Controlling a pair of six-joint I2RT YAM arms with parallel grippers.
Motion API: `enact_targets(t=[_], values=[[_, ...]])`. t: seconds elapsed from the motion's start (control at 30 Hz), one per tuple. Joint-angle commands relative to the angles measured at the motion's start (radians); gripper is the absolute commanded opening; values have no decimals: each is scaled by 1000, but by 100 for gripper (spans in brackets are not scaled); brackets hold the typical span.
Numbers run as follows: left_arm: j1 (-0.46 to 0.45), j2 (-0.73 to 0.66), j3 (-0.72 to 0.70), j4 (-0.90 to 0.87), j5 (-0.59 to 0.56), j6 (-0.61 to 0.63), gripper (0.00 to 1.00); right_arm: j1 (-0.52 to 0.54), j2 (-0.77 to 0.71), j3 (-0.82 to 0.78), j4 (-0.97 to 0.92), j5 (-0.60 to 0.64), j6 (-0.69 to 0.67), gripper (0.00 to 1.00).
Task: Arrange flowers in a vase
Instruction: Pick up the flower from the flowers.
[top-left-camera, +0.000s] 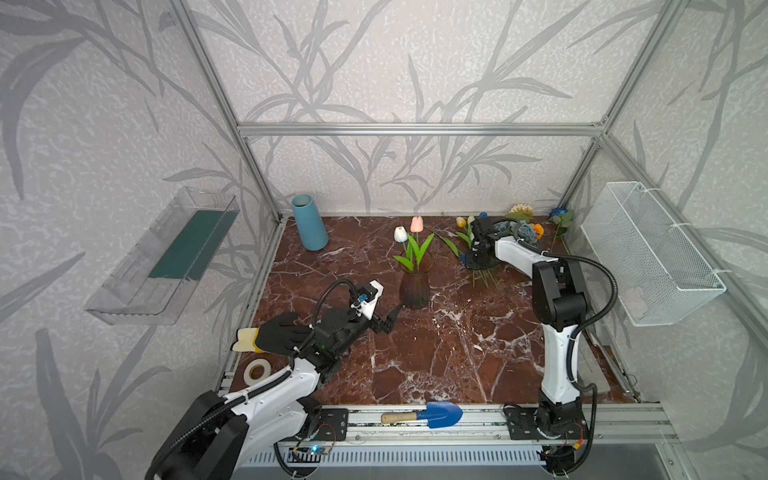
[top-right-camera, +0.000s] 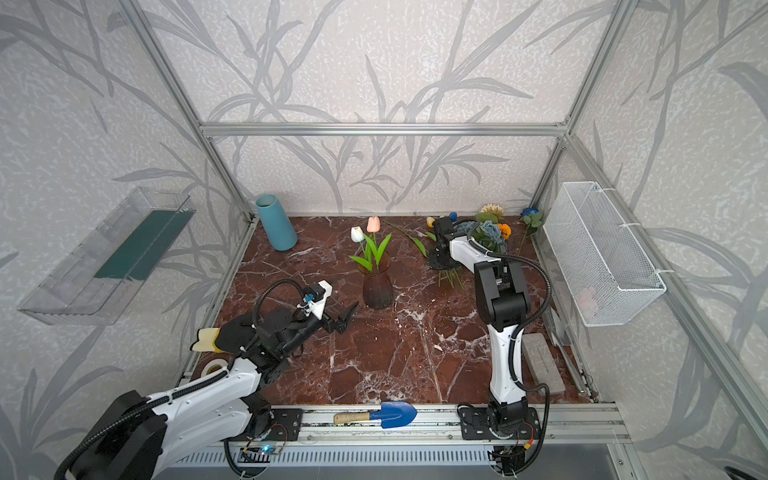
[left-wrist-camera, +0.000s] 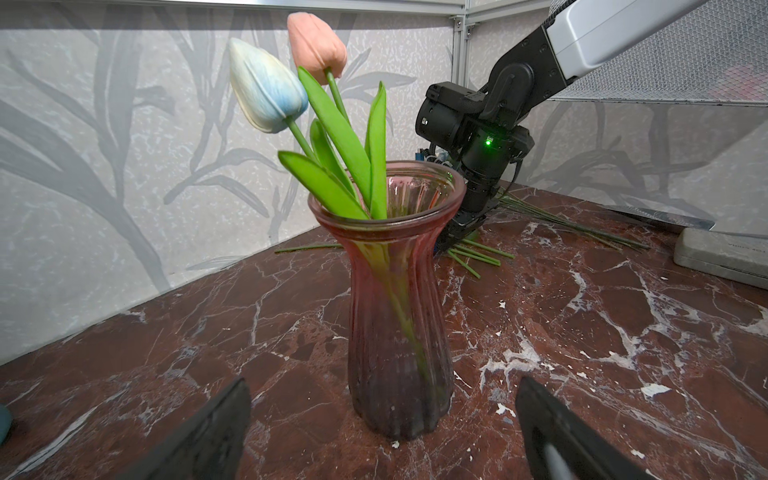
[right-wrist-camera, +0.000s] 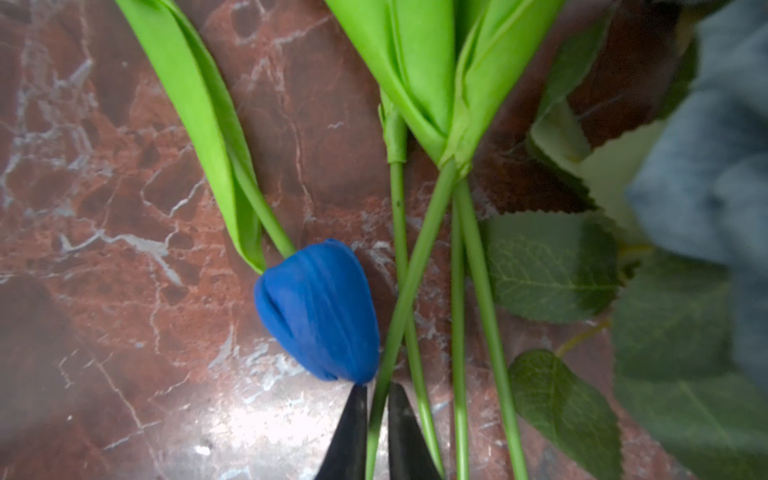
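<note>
Left gripper: jaws spread wide and empty, at 7 o'clock of the vase, near but apart.
Vase: upright mid-table, holding a white tulip and a pink tulip.
Right gripper: pinches a green stem, tips just beside a blue tulip.
Loose flowers: lying at 2 o'clock of the vase, near the back wall.

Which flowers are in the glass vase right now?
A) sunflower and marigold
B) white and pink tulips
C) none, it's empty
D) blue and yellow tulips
B: the white tulip and the pink tulip stand with their stems and leaves down inside the glass vase, as the left wrist view and both top views show.
</note>
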Motion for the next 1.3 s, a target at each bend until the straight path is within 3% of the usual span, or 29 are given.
enact_targets(t=[0.0, 0.2, 0.57, 1.13, 1.27], values=[[1, -25, 2, 3, -11, 23, 99, -7, 19, 35, -53, 28, 18, 14], [2, -37, -3, 3, -16, 23, 99, -10, 31, 49, -74, 37, 27, 18], [0, -48, -5, 5, -27, 20, 99, -9, -10, 35, -80, 27, 24, 2], [1, -61, 7, 46, -49, 16, 99, -9, -290, -101, -40, -65, 8, 0], [0, -56, 10, 73, -53, 10, 99, -9, -398, -181, 58, -156, -5, 0]])
